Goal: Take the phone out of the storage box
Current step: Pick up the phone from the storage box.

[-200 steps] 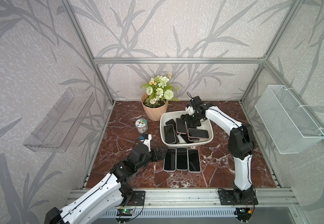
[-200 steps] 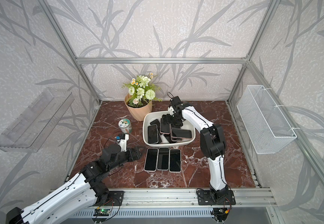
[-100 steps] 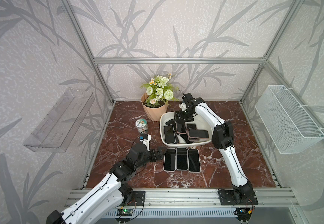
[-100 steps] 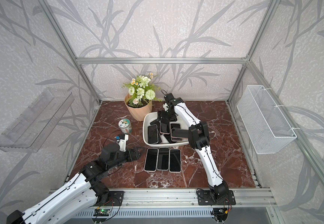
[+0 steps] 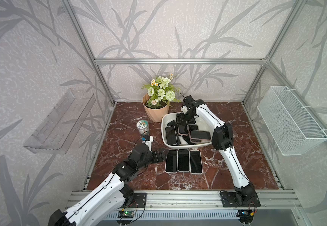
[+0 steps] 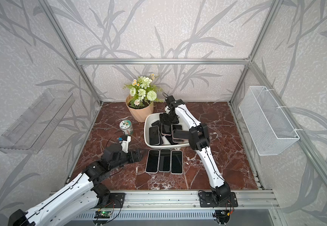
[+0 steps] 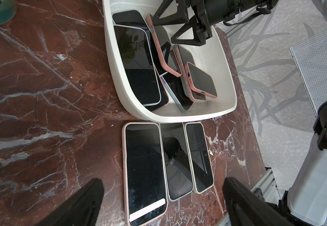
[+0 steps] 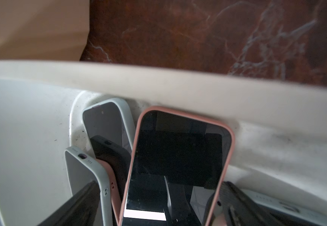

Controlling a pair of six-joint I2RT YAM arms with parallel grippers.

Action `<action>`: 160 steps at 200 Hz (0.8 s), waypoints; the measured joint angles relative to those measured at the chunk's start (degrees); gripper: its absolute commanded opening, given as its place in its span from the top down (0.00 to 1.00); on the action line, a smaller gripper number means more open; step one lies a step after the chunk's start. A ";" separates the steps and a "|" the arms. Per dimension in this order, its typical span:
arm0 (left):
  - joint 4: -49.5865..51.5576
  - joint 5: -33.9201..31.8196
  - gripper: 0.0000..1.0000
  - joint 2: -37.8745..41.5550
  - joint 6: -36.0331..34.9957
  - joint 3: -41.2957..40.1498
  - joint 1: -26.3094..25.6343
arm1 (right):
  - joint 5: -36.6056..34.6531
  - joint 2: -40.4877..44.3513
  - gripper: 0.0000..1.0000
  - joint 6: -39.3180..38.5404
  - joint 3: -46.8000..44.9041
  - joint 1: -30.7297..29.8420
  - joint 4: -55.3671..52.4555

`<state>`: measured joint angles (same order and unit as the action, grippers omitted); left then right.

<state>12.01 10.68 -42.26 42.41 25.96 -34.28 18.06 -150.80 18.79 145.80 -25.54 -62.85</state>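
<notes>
The storage box (image 5: pixel 163 125) (image 6: pixel 146 127) is a shallow white tub on the marble top with several phones piled inside. My right gripper (image 5: pixel 184 122) (image 6: pixel 167 121) reaches down into its far end. In the right wrist view my right gripper (image 8: pixel 156 207) is open, its fingers either side of a pink-cased phone (image 8: pixel 178 156) (image 5: pixel 182 129) that leans against the tub wall (image 8: pixel 178 84). Three phones (image 5: pixel 183 161) (image 6: pixel 164 161) lie side by side in front of the tub. My left gripper (image 5: pixel 159 155) (image 7: pixel 162 207) rests open just left of them, holding nothing.
A peach flower pot (image 5: pixel 155 112) stands behind the tub's left corner. A small round tin (image 5: pixel 143 126) sits left of the tub. A clear wall tray (image 5: pixel 58 121) hangs on the left wall and a white wire-mesh basket (image 5: pixel 292 121) on the right wall.
My right arm has swung its elbow leftward and lower. Its gripper has shifted to the middle of the tub's far side, over the pink-cased phone. The left arm has barely moved.
</notes>
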 measured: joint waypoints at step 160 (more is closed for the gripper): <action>-0.46 0.61 0.00 0.09 -0.28 -1.25 1.44 | 1.55 -4.44 0.01 -2.67 5.18 0.37 -2.08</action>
<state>11.55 11.29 -42.17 42.13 24.71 -32.84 19.62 -155.24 16.12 150.98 -25.17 -64.93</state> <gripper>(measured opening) 0.998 0.996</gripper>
